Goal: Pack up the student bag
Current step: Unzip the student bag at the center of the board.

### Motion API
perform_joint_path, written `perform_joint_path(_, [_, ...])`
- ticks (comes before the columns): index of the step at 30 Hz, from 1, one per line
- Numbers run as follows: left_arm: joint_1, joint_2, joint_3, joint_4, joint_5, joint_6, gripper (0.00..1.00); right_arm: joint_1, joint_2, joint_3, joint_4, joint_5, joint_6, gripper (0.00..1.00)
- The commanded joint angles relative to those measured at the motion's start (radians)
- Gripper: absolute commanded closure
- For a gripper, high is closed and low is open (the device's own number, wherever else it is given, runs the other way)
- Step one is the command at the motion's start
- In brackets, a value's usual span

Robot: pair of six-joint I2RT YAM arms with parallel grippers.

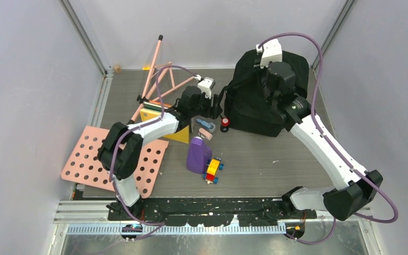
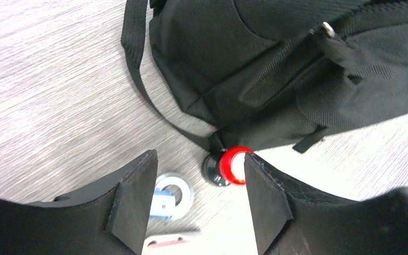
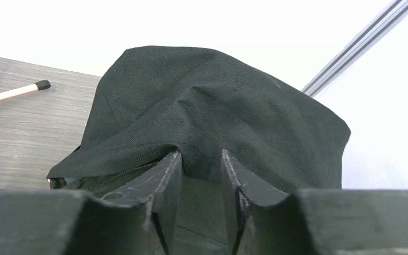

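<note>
Overhead view: illumination is bright, even and diffuse. Shadows on the tabletop (image 1: 276, 170) in front of the student bag (image 1: 255, 114) are faint and soft-edged. The student bag renders as near-uniform black with little surface detail.

Left wrist view: the tabletop right of the student bag is washed out to near white.

Right wrist view: the wall (image 3: 191, 21) behind the student bag is overexposed, while the fabric weave is sharp.

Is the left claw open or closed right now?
Open: the left claw has its fingers standing apart, with bare table showing between them.
</note>
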Motion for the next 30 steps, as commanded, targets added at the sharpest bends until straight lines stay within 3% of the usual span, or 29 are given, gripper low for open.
perform_joint_path(1, [-0.023,-0.17,-0.025,0.04,-0.032,0.157,0.35,-0.006,-0.098,0.029,-0.012,0.01,0.057,0.56])
perform_joint_path(4, [-0.052,-0.245,-0.061,0.098,-0.037,0.206,0.33,-0.006,-0.137,0.018,-0.062,0.0,0.089,0.4])
perform_joint_path(8, [-0.102,-0.283,-0.046,0.141,-0.011,0.253,0.3,-0.006,-0.17,0.002,-0.119,-0.002,0.131,0.3])
perform_joint_path(13, [-0.137,-0.234,0.059,0.112,0.041,0.263,0.32,-0.006,-0.194,-0.006,-0.169,0.028,0.182,0.19])
perform_joint_path(23, [-0.247,-0.131,0.19,0.089,-0.043,0.445,0.31,-0.005,-0.25,-0.027,-0.234,0.024,0.216,0.13])
perform_joint_path(30, [-0.301,-0.089,0.209,0.136,-0.192,0.57,0.32,-0.006,-0.243,-0.035,-0.262,0.033,0.204,0.13])
